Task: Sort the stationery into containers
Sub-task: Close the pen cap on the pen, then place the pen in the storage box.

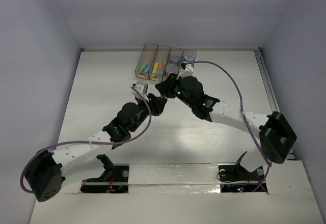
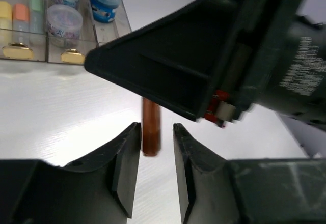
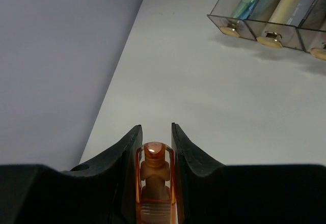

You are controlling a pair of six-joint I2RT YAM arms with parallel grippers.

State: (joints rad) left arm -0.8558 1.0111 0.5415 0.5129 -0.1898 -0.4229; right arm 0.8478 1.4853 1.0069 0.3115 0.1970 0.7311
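An orange marker (image 3: pixel 156 173) with a clear cap sits between the fingers of my right gripper (image 3: pixel 156 132), which is shut on it. In the left wrist view the marker's (image 2: pixel 151 127) lower end hangs between the tips of my left gripper (image 2: pixel 156 132). That gripper is slightly open, with a gap on the marker's right side. Both grippers meet mid-table, left gripper (image 1: pixel 154 101) below right gripper (image 1: pixel 163 88). The containers (image 1: pixel 151 46) stand in a row just beyond, holding pastel sticks (image 2: pixel 20 15), clear tubs (image 2: pixel 65 20) and a blue tub (image 2: pixel 105 0).
One of the right gripper's black fingers (image 2: pixel 163 66) fills the upper right of the left wrist view. A small grey part of my left arm shows just left of the grippers. Grey walls close the table on the left, the far side and the right.
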